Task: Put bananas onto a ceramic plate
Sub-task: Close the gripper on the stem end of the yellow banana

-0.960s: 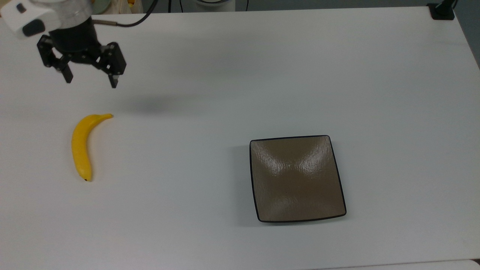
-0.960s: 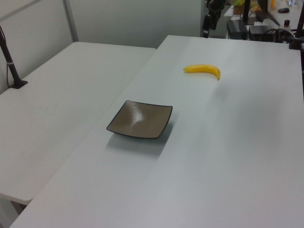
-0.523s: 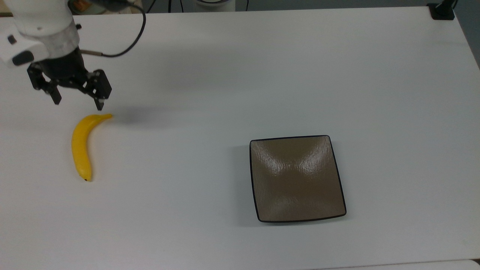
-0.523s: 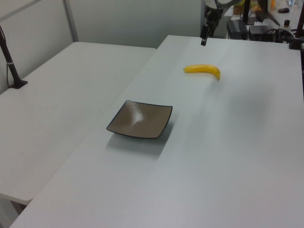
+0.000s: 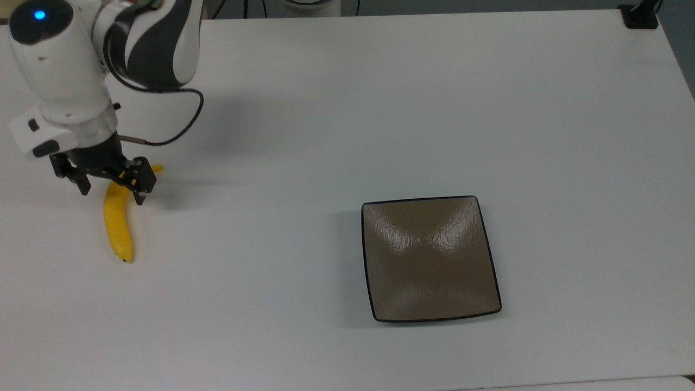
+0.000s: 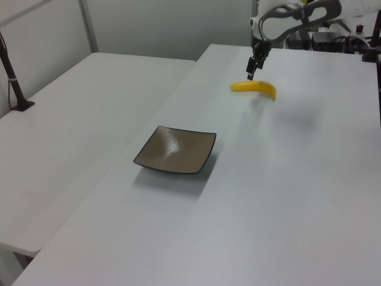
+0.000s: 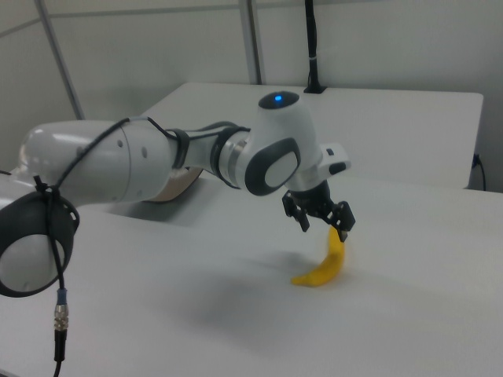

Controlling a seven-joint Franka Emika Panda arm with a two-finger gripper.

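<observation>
While you read this, take each line as one part of the scene.

Gripper: your gripper (image 5: 111,194) hangs over the stem half of the banana, at the top view's left side; you can also see it in the right view (image 7: 322,225) and far off in the left view (image 6: 252,67).
Fingers: spread wide, one on each side of the fruit in the top view, holding nothing.
Contact: you cannot tell from these views whether the fingertips touch the banana or the table.
Banana: the banana (image 5: 118,224) lies flat on the white table (image 5: 347,136), its dark tip toward the top view's bottom edge, its stem end under the gripper.
Ceramic plate: the ceramic plate (image 5: 431,260) sits bare on the table, well apart from the banana, toward the top view's right; in the left view (image 6: 176,150) it lies nearer the camera than the fruit (image 6: 256,87).
Arm: the white arm (image 7: 157,161) reaches in from the right view's left.
</observation>
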